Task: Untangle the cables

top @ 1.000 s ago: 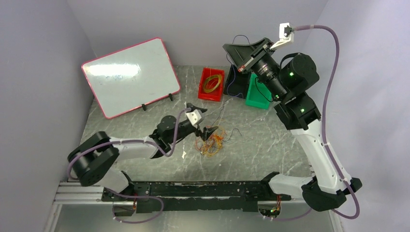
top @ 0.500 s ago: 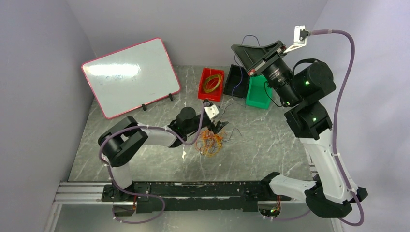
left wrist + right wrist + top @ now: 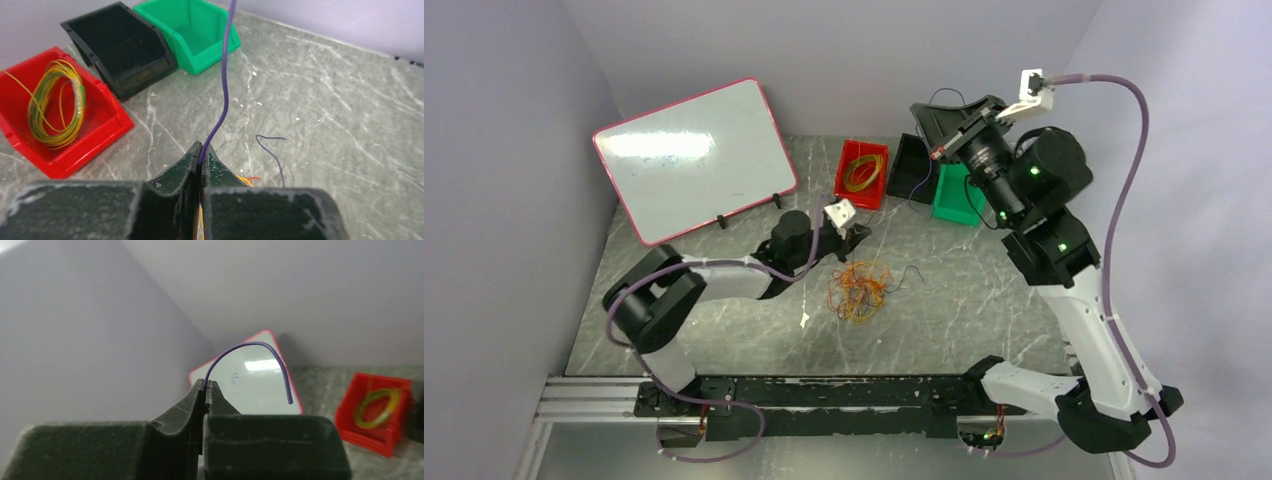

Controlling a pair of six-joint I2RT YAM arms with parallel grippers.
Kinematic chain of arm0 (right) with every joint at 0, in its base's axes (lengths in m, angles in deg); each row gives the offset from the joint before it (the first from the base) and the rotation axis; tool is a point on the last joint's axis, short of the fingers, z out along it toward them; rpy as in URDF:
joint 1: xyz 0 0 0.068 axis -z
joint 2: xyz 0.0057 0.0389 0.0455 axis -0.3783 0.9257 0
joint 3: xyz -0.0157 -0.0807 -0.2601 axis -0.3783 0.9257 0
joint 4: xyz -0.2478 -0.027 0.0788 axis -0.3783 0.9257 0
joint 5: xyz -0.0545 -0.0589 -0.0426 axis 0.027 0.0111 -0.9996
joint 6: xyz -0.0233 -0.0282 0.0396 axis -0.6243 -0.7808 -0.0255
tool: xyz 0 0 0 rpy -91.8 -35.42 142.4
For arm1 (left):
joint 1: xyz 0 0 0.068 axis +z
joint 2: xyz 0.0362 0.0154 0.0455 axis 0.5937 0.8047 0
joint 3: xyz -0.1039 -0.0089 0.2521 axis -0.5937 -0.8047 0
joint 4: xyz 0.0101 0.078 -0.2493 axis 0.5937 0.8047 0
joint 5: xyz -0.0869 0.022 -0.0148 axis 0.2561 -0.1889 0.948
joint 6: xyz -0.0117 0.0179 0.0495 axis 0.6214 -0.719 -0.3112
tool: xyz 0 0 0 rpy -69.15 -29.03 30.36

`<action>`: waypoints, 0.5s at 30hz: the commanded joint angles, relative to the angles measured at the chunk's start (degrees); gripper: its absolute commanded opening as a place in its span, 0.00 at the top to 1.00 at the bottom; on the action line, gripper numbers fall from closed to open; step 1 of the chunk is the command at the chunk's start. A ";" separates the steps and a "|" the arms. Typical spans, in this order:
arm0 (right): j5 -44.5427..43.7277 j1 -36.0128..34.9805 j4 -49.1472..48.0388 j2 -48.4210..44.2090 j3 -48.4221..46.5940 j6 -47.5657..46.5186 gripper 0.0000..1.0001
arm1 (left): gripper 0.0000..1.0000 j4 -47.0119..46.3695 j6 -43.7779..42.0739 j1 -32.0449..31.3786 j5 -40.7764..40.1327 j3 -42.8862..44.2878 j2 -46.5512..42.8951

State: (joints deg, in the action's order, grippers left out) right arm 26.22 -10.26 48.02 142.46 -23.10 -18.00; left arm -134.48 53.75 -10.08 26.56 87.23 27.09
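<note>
The left gripper (image 3: 201,150) is pressed together and pinches a purple cable (image 3: 224,90). It sits low, just on the far side of the tangle (image 3: 860,290). The cable runs up from it and out of the top of the left wrist view. The right gripper (image 3: 205,385) is also pressed together on a purple cable. It is held high over the far right of the desk (image 3: 984,300), with a short curved end poking out. It looks like one cable held between both grippers, but I cannot see the whole of it.

Some work looks done. A yellow and green coil (image 3: 79,102) lies in the red bin (image 3: 75,157) at the far side. The black bin (image 3: 120,45) and the green bin (image 3: 200,30) beside it look empty from here.

A lot is left. The tangle of yellow and orange cables lies in a heap in the middle of the desk. The purple cable has to come fully free and go in a bin, I think. Then the rest must be pulled apart.
</note>
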 commanded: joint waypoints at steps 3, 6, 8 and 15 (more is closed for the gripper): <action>-9.08 0.18 1.98 7.29 2.16 -7.20 0.91 | 0.93 -0.07 4.36 0.45 4.22 -5.28 -11.32; -7.16 1.82 1.08 13.41 2.30 -7.90 0.83 | 0.93 0.07 5.63 0.45 3.66 -7.74 -14.57; -2.99 3.86 -0.78 18.25 2.90 -7.70 0.81 | 0.93 -0.93 6.97 0.45 3.78 -9.80 -15.23; 7.70 11.17 -6.87 33.39 2.52 -7.51 0.81 | 0.93 -1.04 9.96 -0.52 5.57 -11.73 -14.28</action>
State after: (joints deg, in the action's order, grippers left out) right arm 27.53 -1.30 45.68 170.41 -20.61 -24.27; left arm -134.52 61.03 -9.67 29.34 75.88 12.62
